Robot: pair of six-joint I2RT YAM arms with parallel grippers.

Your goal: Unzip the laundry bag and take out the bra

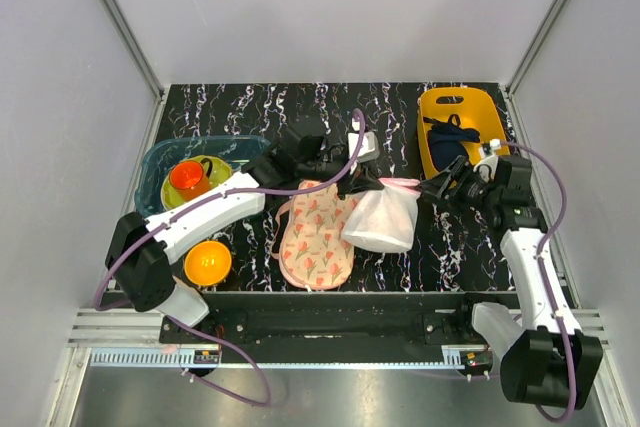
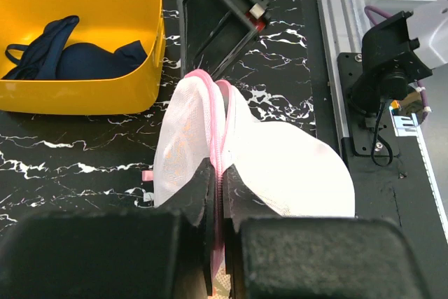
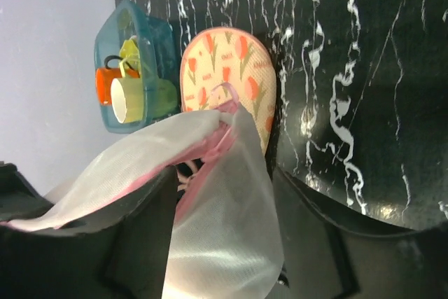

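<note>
The white mesh laundry bag (image 1: pixel 380 222) hangs over mid-table, its pink zipper trim (image 2: pixel 218 113) raised. My left gripper (image 1: pixel 362 184) is shut on that trim at the bag's top left; the left wrist view shows the jaws (image 2: pixel 218 173) pinching the pink rim. My right gripper (image 1: pixel 437 187) is open at the bag's top right corner. In the right wrist view its fingers (image 3: pixel 224 194) stand wide apart with the bag's mesh (image 3: pixel 224 243) between them. The rim gapes slightly there, and the bra shows only as thin pale pink straps (image 3: pixel 184 175) in the gap.
A floral-print peach pad (image 1: pixel 315 232) lies under the bag's left side. A yellow bin (image 1: pixel 430 137) with a dark navy garment (image 1: pixel 452 132) stands at the back right. A teal bin (image 1: pixel 150 177) with cups is at the left, an orange bowl (image 1: pixel 207 262) in front of it.
</note>
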